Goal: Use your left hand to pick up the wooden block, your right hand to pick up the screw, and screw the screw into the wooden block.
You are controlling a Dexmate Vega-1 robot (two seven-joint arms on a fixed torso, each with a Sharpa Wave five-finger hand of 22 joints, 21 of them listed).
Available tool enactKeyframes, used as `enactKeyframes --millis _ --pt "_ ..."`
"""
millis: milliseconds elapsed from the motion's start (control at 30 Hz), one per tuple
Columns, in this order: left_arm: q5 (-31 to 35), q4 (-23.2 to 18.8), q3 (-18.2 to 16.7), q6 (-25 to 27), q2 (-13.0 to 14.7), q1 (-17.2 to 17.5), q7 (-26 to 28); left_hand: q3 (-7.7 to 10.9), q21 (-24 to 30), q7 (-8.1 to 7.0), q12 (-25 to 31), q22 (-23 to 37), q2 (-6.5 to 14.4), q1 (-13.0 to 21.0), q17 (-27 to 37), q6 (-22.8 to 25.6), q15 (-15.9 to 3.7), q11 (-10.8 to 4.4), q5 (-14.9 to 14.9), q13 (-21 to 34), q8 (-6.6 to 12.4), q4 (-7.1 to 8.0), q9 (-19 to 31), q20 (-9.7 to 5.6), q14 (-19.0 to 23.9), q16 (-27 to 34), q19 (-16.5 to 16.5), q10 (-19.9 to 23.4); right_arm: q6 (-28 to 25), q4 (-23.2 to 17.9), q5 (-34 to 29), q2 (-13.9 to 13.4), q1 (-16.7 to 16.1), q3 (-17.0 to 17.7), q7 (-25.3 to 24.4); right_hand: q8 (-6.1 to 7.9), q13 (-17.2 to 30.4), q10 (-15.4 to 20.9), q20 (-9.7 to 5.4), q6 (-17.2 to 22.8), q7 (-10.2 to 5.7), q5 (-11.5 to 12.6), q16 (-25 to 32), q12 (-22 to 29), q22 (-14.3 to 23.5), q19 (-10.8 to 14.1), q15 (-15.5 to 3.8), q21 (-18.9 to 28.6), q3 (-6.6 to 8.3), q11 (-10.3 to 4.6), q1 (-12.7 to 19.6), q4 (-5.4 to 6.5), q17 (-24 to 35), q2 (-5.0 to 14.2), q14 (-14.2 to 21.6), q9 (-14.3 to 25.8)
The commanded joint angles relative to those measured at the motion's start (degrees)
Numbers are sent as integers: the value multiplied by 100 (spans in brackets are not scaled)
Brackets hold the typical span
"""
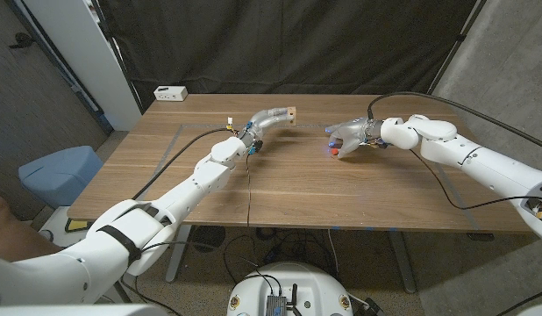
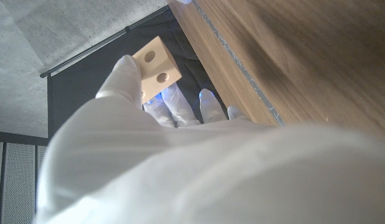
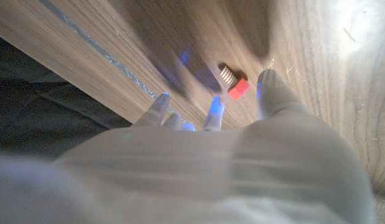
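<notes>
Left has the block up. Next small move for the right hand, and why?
Probably close the right hand on the screw. The screw lies on the table just past the fingers, not yet gripped, while the left hand already holds the wooden block, holes exposed.

Black curtain (image 1: 280, 44) behind wooden table (image 1: 288, 189); blue chair (image 1: 56, 171) left.

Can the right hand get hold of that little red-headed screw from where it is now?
Probably yes. The right hand is right beside the screw, which lies on the bare table. Its fingers are spread beside it, with nothing between.
</notes>
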Motion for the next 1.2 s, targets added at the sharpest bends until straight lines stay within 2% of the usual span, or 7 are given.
enactKeyframes --millis 33,367,1200 --pt "26 -145 26 107 23 62 58 -12 18 -14 -14 2 82 -6 25 40 -615 -13 39 22 35 5 26 -3 47 26 -8 42 82 32 -59 -15 -36 -8 -184 93 26 41 -18 116 10 17 10 40 33 49 -21 10 55 8 91 -18 16 14 30 49" --pt "28 -211 29 135 41 87 72 -21 19 -5 -22 2 94 -14 29 55 -610 -13 38 31 37 9 26 -9 45 30 -7 54 148 96 -116 10 -15 -31 -288 256 27 81 -18 272 8 19 19 57 33 76 -35 11 88 -9 144 -17 24 32 57 144" --pt "-17 20 24 58 -34 12 -29 -40 20 16 -43 2 148 -40 42 94 -622 -12 44 52 44 27 27 0 46 45 -15 75 325 403 -238 116 175 -175 -431 482 29 176 -35 361 -47 16 35 86 32 111 -73 6 135 -27 227 -16 38 40 120 323"
